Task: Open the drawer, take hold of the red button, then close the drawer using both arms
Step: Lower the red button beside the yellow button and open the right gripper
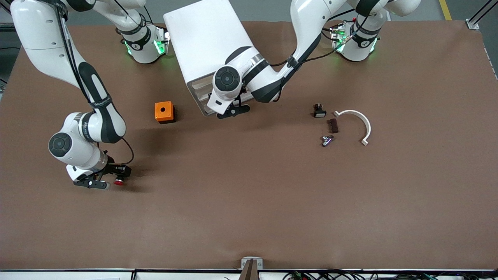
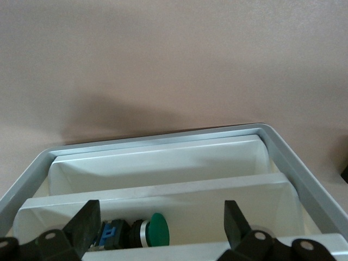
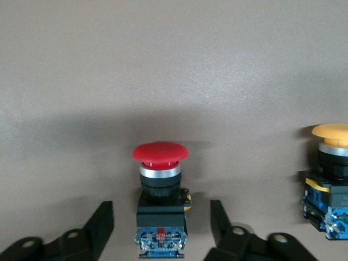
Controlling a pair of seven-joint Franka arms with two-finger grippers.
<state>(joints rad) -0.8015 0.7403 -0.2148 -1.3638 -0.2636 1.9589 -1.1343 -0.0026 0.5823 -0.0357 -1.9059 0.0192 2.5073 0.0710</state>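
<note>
Two pincers are in your views, both with fingers spread. Nearest the front camera, toward the right arm's end of the table [image 1: 249,217], your right pincer [image 1: 102,181] sits low at the table surface with its jaws apart and nothing clamped. The button [image 1: 119,181] lies between those fingers; the right wrist view shows a gap on each side of its body, so it is not gripped. Its long axis runs along the table, in line with the pincer's reach: the red cap [image 3: 160,153] points away from the pincer, the black-and-blue body [image 3: 161,228] toward it. In that same wrist view you see a second button with an orange-yellow cap [image 3: 331,179] beside it, apart from the red one and lying the same way.

Farther from the camera stands an orange cube [image 1: 164,112] with a round hole on top. Toward the left arm's end lie a small black part [image 1: 319,111], a dark brown block [image 1: 334,125], a small metal fitting [image 1: 327,140] and a white curved bracket [image 1: 360,122].

Farther still, your left pincer [image 1: 232,111] hangs at the front of the white cabinet [image 1: 206,42], jaws wide, holding nothing. Its wrist view looks down into the drawer [image 2: 163,166], pulled out; a green-capped button [image 2: 138,232] lies in a compartment below the fingers [image 2: 87,223].
</note>
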